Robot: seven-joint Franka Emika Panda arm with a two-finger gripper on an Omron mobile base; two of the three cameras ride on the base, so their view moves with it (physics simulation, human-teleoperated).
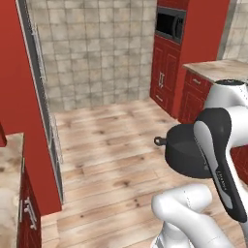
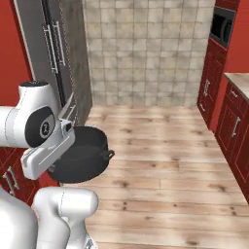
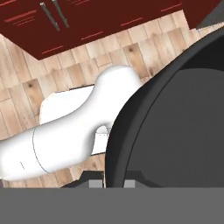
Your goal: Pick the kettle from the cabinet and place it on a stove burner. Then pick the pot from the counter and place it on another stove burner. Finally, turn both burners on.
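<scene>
- Current step (a judgement): the pot (image 1: 186, 154) is in transit toward the stove burners, which suggests the kettle part of the task is already dealt with; no cooktop appears in the base views, so the remaining travel cannot be gauged.
- End effector: the gripper (image 3: 114, 183) is nearly fully closed, its jaws pinching the pot's rim. In the hand view the two dark finger tips stand one on each side of the black wall, one inside the pot and one outside.
- Location of the pot: lifted clear of any support and hanging over the wooden floor (image 1: 111, 145), close against the arm's forearm. In the right base view it shows as a squat black vessel (image 2: 82, 155) with one loop handle pointing toward the open floor.
- Governing relation: the pot hangs from one point of its rim, so its bulk lies wholly to one side of the gripper, not centred under it. Its open mouth appears roughly level in the base views.
- Handling note (a judgement): an off-centre rim hold tends to let a wide pot swing or tip; steady base travel and a level wrist are advisable.
- Surroundings: red cabinets (image 1: 167, 72) and a built-in microwave (image 1: 170, 24) stand ahead to the right, beside a marbled countertop (image 1: 218, 69); a tiled wall (image 2: 146, 48) closes the far side.
- Placement requirement: the pot's underside must come down centred on a free burner grate, so the gripper must stop offset from that burner's centre toward the held rim side.
</scene>
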